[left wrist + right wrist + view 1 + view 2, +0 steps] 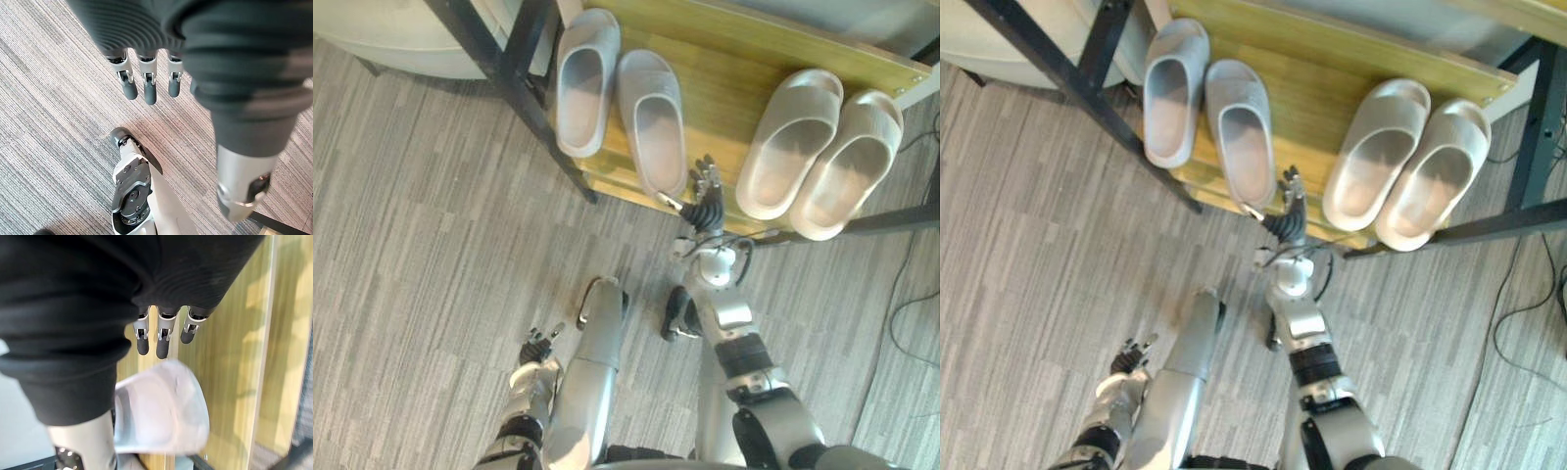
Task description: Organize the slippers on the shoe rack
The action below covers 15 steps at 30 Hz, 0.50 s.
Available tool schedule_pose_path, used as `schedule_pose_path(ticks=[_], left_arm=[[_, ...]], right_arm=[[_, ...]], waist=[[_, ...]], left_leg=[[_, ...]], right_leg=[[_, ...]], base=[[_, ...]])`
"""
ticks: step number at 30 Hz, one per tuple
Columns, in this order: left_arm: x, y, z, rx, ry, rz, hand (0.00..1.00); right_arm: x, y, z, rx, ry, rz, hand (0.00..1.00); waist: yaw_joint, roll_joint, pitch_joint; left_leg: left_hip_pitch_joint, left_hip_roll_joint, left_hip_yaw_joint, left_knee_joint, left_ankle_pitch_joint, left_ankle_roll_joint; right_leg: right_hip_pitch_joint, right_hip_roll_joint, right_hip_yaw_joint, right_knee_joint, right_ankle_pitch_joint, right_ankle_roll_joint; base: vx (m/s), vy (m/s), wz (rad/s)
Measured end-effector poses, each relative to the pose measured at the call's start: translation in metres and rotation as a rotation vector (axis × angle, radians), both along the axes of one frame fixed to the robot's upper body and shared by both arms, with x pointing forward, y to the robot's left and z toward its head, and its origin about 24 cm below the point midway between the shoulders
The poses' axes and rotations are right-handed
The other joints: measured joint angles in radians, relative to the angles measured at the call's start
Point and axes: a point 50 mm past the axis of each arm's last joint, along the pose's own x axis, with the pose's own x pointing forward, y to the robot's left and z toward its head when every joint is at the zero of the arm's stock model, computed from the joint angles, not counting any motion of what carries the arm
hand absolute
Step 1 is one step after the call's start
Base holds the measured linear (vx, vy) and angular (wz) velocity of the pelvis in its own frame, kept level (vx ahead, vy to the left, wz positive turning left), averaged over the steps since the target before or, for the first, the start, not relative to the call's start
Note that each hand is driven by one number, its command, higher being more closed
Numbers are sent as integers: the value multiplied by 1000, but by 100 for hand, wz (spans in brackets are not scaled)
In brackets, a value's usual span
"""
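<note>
Two pairs of slippers lie on the wooden shelf [720,78] of the shoe rack. The grey pair is at the left: one slipper [585,83] further back, the other [651,122] with its heel at the shelf's front edge. The beige pair [790,142] [850,166] lies side by side at the right. My right hand [705,201] is open, fingers straight, at the front edge just right of the nearer grey slipper's heel [161,406]; I cannot tell whether it touches. My left hand [536,348] hangs open low over the carpet, holding nothing.
A black slanted frame leg [509,78] of the rack stands left of the grey pair. A pale round base [391,39] sits at the far left. Another black bar [901,223] runs at the right. Grey striped carpet [421,245] covers the floor.
</note>
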Motion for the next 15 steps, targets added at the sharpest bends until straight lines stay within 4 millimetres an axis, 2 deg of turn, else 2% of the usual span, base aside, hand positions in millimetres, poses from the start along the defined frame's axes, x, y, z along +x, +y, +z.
schedule_pose_path(ticks=[15], left_arm=[[1, 0, 0, -15, -4, 26, 0]], right_arm=[[14, 17, 34, 70, -58, 73, 0]], waist=[[13, -1, -6]], left_leg=[[-12, -4, -18, 0, 0, 0]], right_leg=[[-2, -7, -21, 0, -6, -11]], base=[[1, 5, 2]])
